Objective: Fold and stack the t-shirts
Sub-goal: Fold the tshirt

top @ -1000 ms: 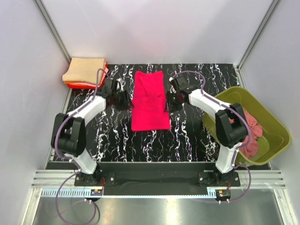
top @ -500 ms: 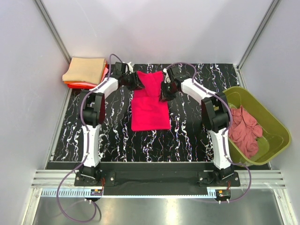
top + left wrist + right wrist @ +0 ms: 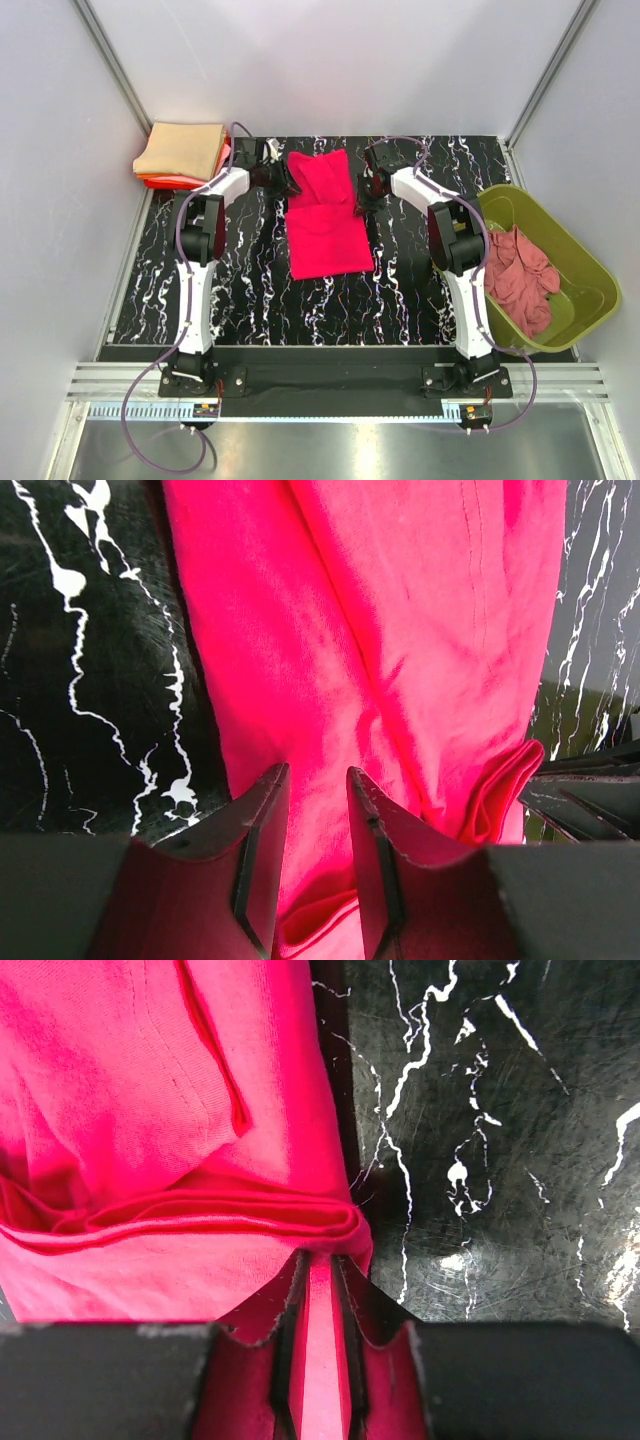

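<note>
Left gripper (image 3: pixel 318 780) and right gripper (image 3: pixel 318 1260) each sit slightly open at a side edge of the bright crimson-pink cloth t-shirt (image 3: pixel 325 235), lying lengthwise away from both arms, equally near each, mid black white-veined table (image 3: pixel 420 290), tan-topped stack of folded shirts (image 3: pixel 182 150) far left.

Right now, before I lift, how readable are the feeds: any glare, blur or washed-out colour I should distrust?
Top view: even light, sharp, only a bright glare on the metal strip at the near edge. Left wrist: crimson shirt oversaturated, folds faint; left claw dark and soft. Right wrist: right claw blurred up close, sheen on the marble tabletop.
</note>
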`<state>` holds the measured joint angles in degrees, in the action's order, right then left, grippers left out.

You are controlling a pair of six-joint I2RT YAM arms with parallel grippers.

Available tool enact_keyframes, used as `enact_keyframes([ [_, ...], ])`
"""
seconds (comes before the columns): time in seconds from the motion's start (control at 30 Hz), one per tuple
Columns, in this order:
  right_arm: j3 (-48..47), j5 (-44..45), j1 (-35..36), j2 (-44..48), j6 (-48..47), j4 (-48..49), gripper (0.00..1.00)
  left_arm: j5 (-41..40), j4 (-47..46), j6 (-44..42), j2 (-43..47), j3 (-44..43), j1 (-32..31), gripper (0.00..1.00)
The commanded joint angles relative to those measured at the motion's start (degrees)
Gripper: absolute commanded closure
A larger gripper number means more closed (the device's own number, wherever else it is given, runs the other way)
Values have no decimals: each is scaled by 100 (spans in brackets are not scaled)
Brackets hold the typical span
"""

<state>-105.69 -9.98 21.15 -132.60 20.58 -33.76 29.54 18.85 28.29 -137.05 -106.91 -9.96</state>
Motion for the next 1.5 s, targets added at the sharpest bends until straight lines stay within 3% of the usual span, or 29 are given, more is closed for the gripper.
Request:
enact_keyframes([
  [0.0,189,542,-58,49,17,-105,79,-54,-22,-35,-6,-295,20,65],
  [0.23,320,-136,-58,743,87,-105,73,70,311,-113,837,-269,90,62],
  [0.43,970,-338,-32,1621,367,-448,58,-317,646,-201,2207,582,125,55],
  [0.53,1699,-199,47,2236,561,-421,54,-440,743,-193,2937,1574,117,55],
  [0.57,1892,-93,91,2342,666,-378,53,-466,734,-62,3348,2264,108,55],
  [0.73,3018,259,328,2957,1210,-132,49,-976,155,71,4633,4569,-638,52],
  [0.93,3634,488,583,3187,1589,203,47,-1415,-66,317,5864,5969,-1350,48],
  [1.13,4029,681,733,3073,1791,440,46,-1188,-812,729,6042,6963,-1457,47],
  [1.47,4451,831,777,3170,1932,721,47,-1117,-1551,1099,5602,7263,-1483,50],
])
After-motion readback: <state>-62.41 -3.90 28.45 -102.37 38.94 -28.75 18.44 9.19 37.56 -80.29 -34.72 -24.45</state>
